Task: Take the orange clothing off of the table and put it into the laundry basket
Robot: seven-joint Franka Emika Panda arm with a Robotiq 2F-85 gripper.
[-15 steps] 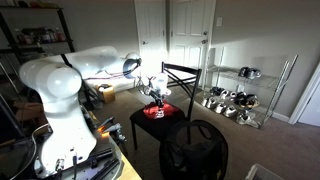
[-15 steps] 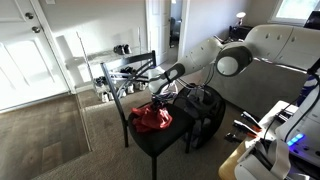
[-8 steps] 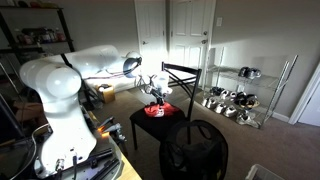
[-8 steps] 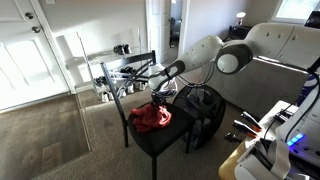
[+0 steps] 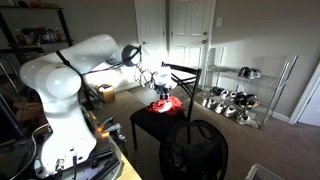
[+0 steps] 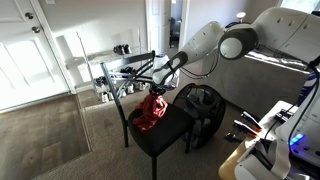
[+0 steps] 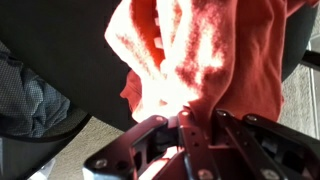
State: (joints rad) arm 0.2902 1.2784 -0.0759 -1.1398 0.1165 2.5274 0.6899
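Note:
The orange clothing (image 6: 150, 110) hangs bunched from my gripper (image 6: 158, 87), its lower part still resting on the seat of the black chair (image 6: 170, 140). It also shows in an exterior view (image 5: 165, 104) and fills the wrist view (image 7: 210, 50). My gripper (image 7: 190, 118) is shut on the top of the cloth and has lifted it above the seat (image 5: 145, 125). The black laundry basket (image 6: 203, 108) stands next to the chair, also seen in front of it in an exterior view (image 5: 195, 148).
The black chair's back (image 5: 182, 75) stands behind the seat. A wire shelf with shoes (image 5: 238, 98) is against the wall. A white door (image 6: 28, 50) and the robot's base with cables (image 5: 60, 140) are nearby.
My gripper has risen with the orange clothing in it. The cloth now hangs stretched up from the chair seat instead of lying in a flat heap.

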